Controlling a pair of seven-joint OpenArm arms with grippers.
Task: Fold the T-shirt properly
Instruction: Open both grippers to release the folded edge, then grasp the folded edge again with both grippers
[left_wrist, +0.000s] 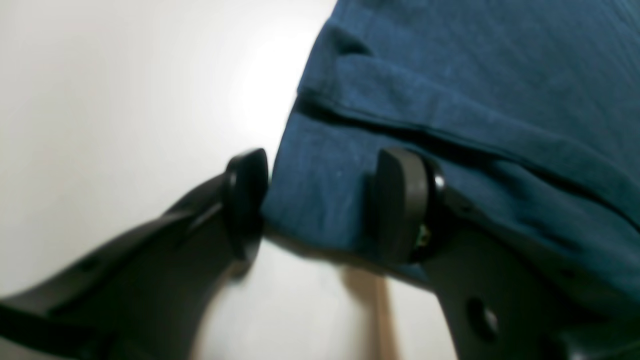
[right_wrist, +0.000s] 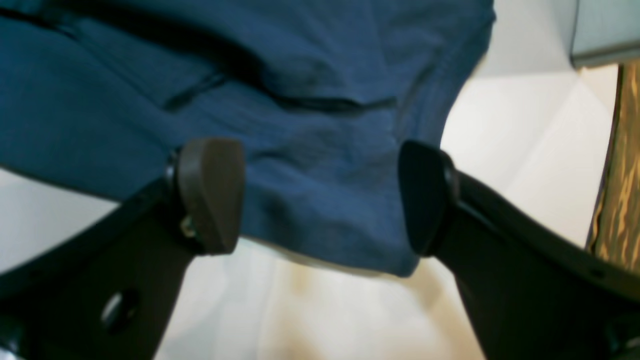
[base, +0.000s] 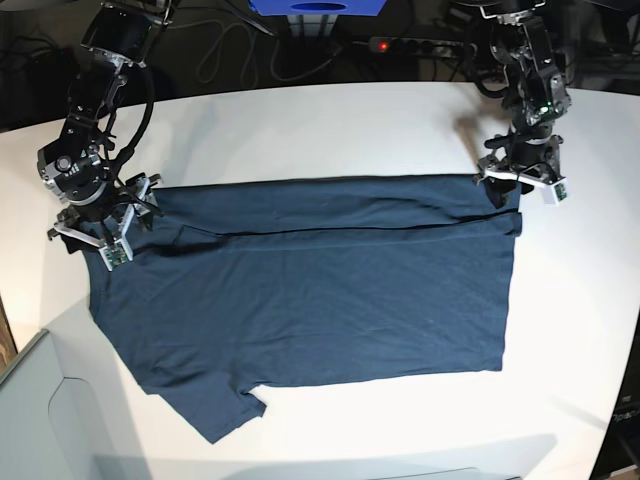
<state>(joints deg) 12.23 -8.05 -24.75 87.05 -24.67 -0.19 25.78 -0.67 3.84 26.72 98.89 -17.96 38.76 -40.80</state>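
The dark navy T-shirt (base: 320, 290) lies flat on the white table (base: 330, 130), the edge of its nearer layer lying on the far strip, one sleeve at the near left. My left gripper (base: 508, 196) stands at the shirt's far right corner. In the left wrist view the gripper (left_wrist: 322, 205) is open, with the shirt's edge (left_wrist: 320, 190) between its jaws. My right gripper (base: 97, 238) stands at the shirt's far left corner. In the right wrist view the gripper (right_wrist: 317, 197) is open, with a cloth corner (right_wrist: 325, 215) between its jaws.
A power strip with a red light (base: 400, 46), cables and a blue box (base: 320, 6) lie beyond the table's far edge. A grey panel (base: 40, 410) stands at the near left, also showing in the right wrist view (right_wrist: 605, 30) beside a wooden surface (right_wrist: 620, 170).
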